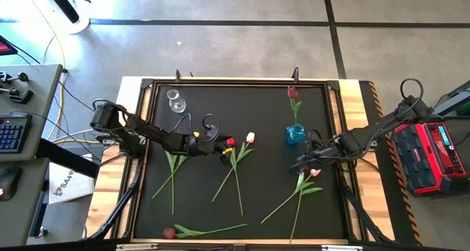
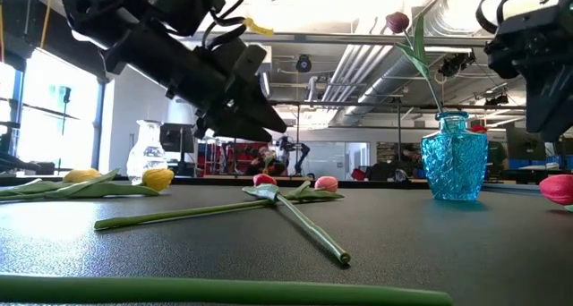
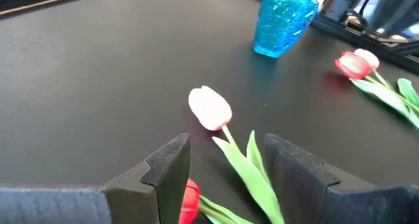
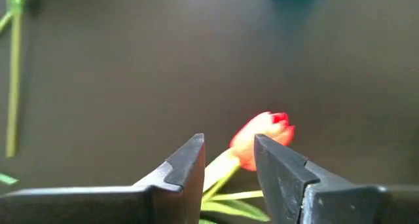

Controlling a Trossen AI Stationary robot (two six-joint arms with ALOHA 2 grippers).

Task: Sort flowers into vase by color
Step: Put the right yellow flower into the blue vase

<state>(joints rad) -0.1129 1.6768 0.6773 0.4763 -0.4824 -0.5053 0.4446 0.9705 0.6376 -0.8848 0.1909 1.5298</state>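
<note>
Artificial tulips w/ long thin green stems lie scattered on the black table mat (image 1: 220, 104): pale pink tulip (image 3: 210, 108) mid-mat, small red tulip (image 3: 188, 201) just beside it. Dark maroon tulip (image 1: 293, 92) stands in the blue textured glass vase (image 1: 295, 134). Clear glass vase (image 1: 175, 100) sits far-left.

Left gripper (image 3: 222, 165) hovers over pale pink tulip's stem, fingers spread, nothing held. Right gripper (image 4: 229, 162) near blue vase, jaws apart astride the pink-red tulip (image 4: 262, 137).

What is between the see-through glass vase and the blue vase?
In the high view, only bare black mat lies between the clear vase and the blue vase; the pale pink tulip head sits just below that line.
</note>
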